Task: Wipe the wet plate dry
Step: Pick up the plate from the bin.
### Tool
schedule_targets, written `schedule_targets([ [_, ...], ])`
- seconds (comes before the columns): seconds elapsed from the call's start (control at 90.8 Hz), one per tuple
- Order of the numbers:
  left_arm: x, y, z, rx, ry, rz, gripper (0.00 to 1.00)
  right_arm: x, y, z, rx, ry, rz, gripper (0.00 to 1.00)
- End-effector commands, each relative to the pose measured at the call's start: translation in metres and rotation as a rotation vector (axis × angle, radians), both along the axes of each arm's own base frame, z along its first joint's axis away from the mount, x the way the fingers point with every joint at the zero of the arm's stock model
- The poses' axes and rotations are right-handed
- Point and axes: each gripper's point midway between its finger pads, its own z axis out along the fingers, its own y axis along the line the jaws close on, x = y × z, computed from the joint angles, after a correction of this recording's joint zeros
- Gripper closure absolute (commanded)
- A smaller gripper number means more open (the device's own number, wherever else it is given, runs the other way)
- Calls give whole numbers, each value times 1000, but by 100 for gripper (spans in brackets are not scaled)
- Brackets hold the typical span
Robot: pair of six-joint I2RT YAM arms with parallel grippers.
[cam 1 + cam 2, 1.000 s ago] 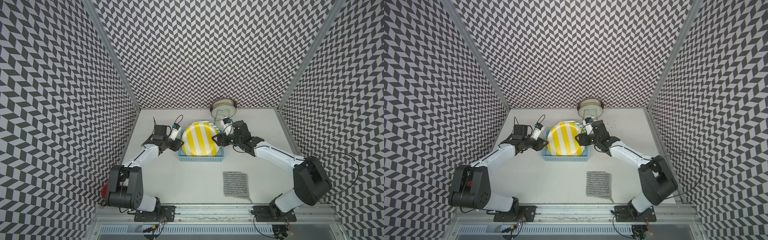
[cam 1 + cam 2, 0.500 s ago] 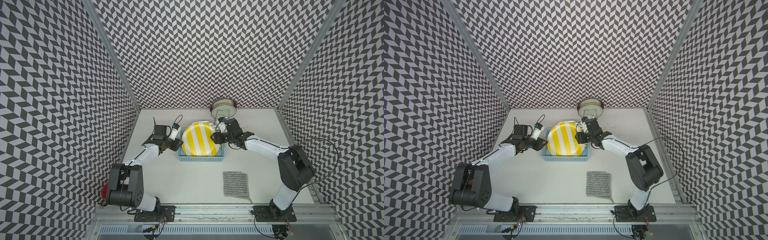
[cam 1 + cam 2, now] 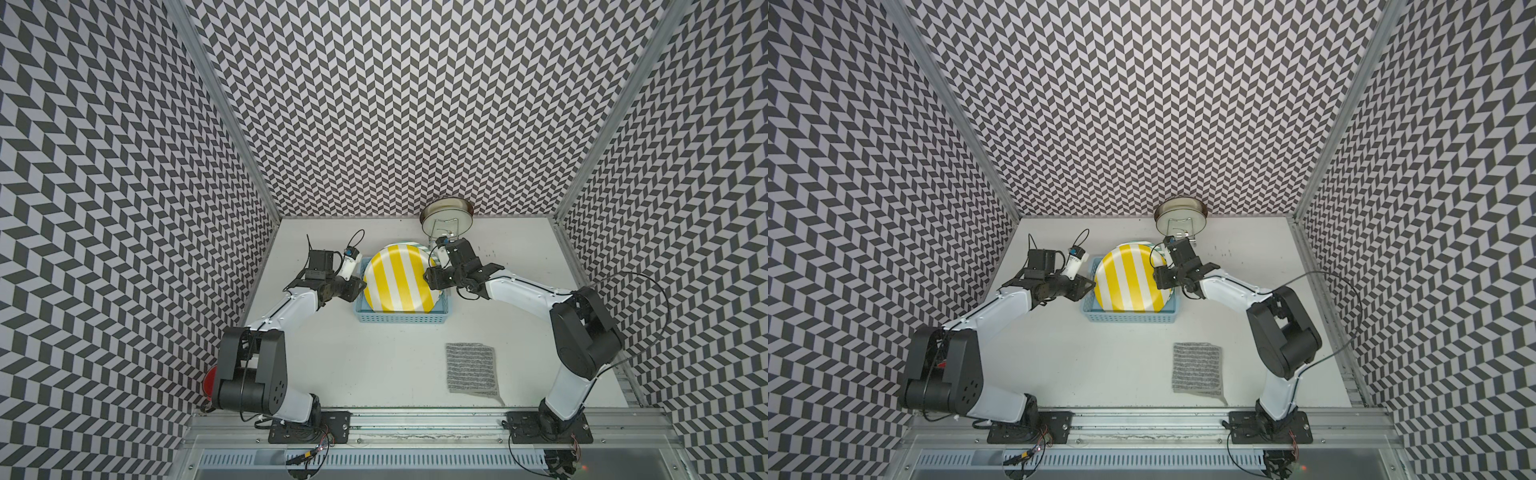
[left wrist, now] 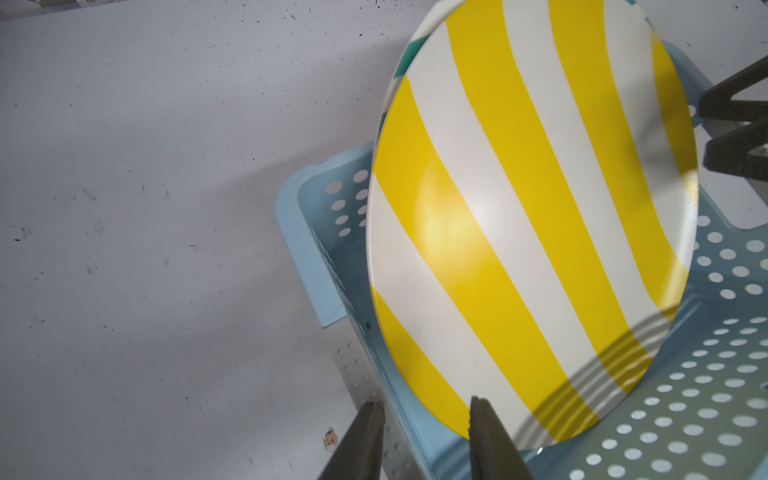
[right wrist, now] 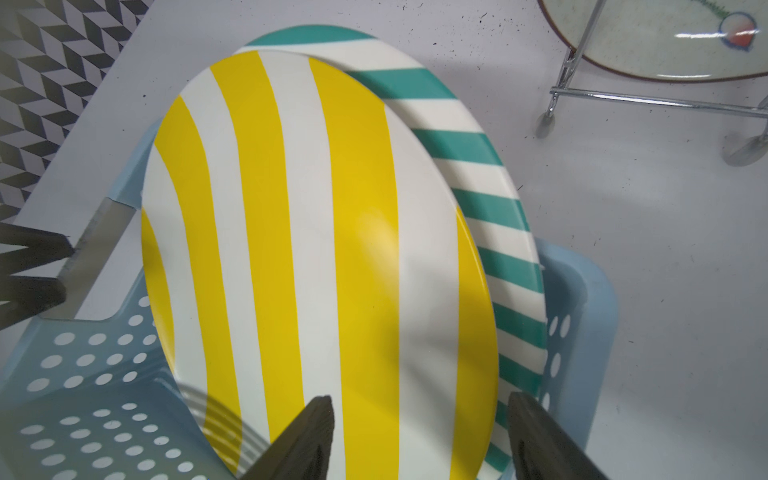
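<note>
My right arm has swung its elbow in to the left since a second ago, and my right gripper (image 5: 419,399) has crept a little further in over the plate's right edge. My left arm has hardly shifted.

Nearest me, to the right, the cloth (image 3: 471,368) lies flat on the matte white table (image 3: 374,365). It is a grey, ribbed, roughly square rag, and it looks soft and limp. It sits well apart from both grippers, on my right arm's side.

Further back is the basket (image 3: 401,318), pale blue plastic with round holes punched through it. The yellow plate (image 3: 397,278) stands on edge inside it, leaning back, with its striped face towards me. It is round, thin-rimmed, hard and glossy, so probably slippery if wet, though I can see no drops.

The plate's flat face runs left to right between my hands, so any grip has to pinch the rim from front to back. My left gripper (image 4: 424,405) is at the left rim, fingers apart, with the basket wall and the plate's edge in the gap, clamped on nothing. My right fingers stand wider apart. They straddle the right rim and also the green plate (image 5: 478,145) just behind it, so I think closing here could catch both.

Farthest back, a pale dish (image 3: 446,212) rests on a wire stand (image 5: 665,99).
</note>
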Motion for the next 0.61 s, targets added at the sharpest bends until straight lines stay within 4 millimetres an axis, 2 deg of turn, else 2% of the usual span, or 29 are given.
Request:
schedule_targets([
  [0.0,-4,-1,-10,-8,35,-3,64,4,5,-11,-15,10,7,30],
  [0.209,-4,-2,-12,-11,41,-5,64,1,15,-25,12,62,44,29],
  [0.375,-5,-3,-14,-13,51,-9,63,-7,24,-26,61,87,89,29],
  [0.485,-6,-4,-16,-18,59,-11,64,-15,33,-19,128,99,145,31],
  [0.595,-6,-5,-18,-22,68,-14,64,-23,42,-5,204,92,206,33],
])
